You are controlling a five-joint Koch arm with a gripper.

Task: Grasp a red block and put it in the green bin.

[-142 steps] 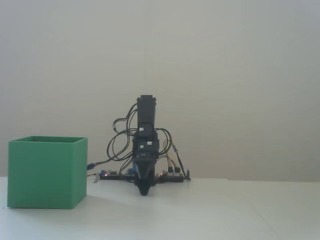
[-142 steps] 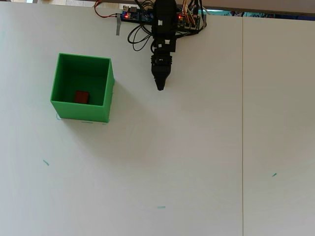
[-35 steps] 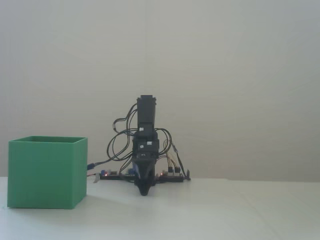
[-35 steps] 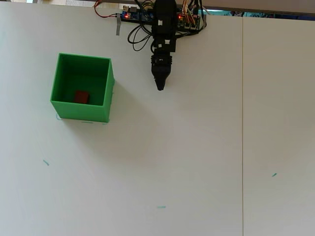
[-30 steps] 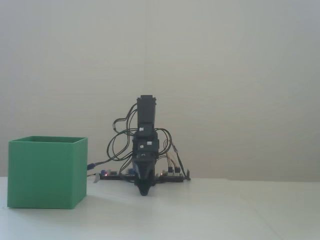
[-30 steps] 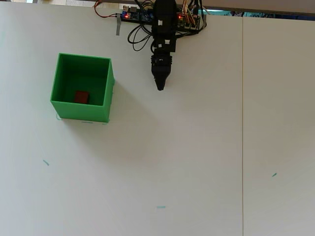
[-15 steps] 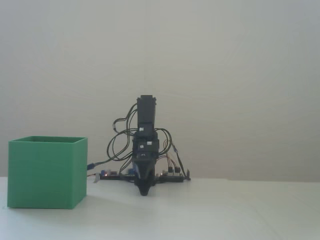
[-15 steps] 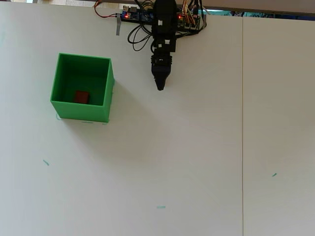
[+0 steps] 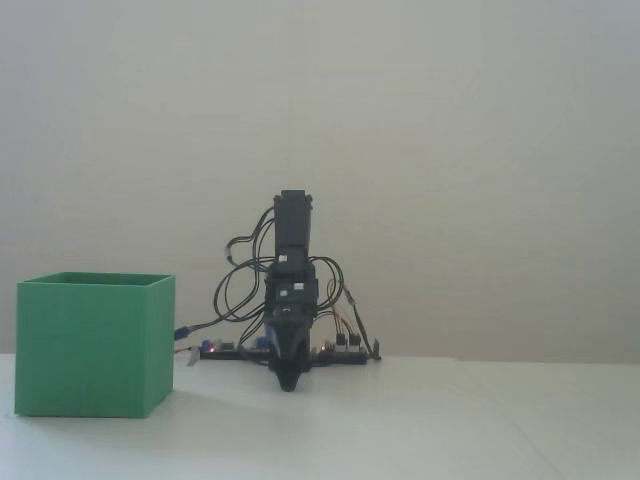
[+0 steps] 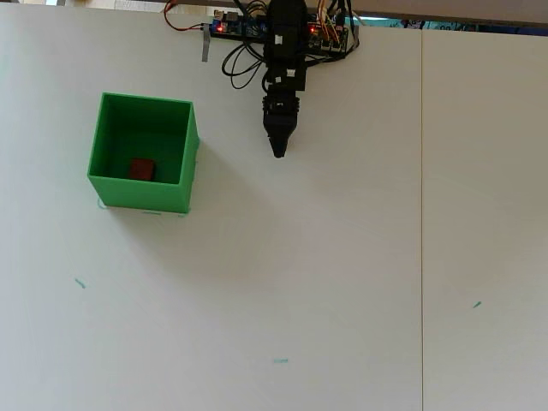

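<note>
The red block [image 10: 142, 169] lies on the floor of the green bin [image 10: 187, 163], toward its lower middle in the overhead view. In the fixed view the green bin [image 9: 95, 345] stands at the left and its walls hide the block. My gripper [image 10: 278, 152] hangs folded near the arm's base, to the right of the bin and well apart from it, its jaws together in a point with nothing held. Seen from the fixed view, the gripper [image 9: 288, 384] points down just above the table.
The arm's base with circuit boards and loose wires [image 10: 248, 38] sits at the table's far edge. A seam [image 10: 421, 214] runs down the white table at the right. Small teal marks [image 10: 280, 360] dot the surface.
</note>
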